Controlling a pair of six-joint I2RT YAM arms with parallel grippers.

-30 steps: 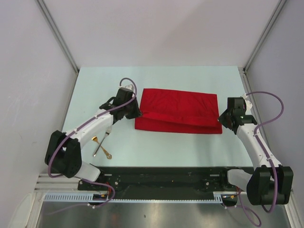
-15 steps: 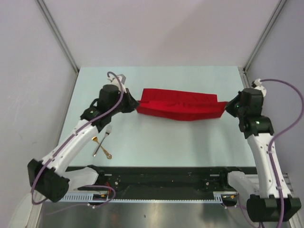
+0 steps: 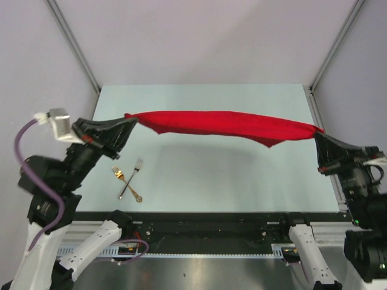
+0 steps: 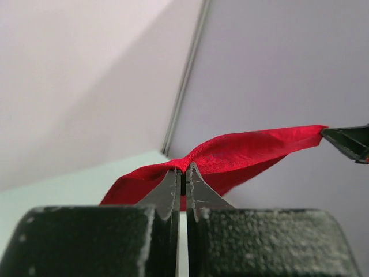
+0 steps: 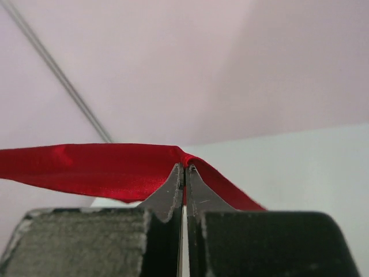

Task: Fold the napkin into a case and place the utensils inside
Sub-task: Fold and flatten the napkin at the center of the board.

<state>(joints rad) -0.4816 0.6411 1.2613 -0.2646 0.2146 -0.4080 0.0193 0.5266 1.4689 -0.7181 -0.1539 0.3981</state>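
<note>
Napkin [image 3: 224,124] hangs taut as a raised band between left pincer [image 3: 130,121] and right pincer [image 3: 317,134], barring passage across the surface [image 3: 242,181] at that height. There is room beneath it and nearer the bases. Utensils [image 3: 128,181] lie crossed at near left. Enclosure walls [image 3: 199,42] bound left, right and far sides.

Pale lilac-white wall panels [image 3: 199,36] box in a light mint table [image 3: 242,175]; grey metal posts [image 3: 72,43] mark the back corners; lighting even, soft.
</note>
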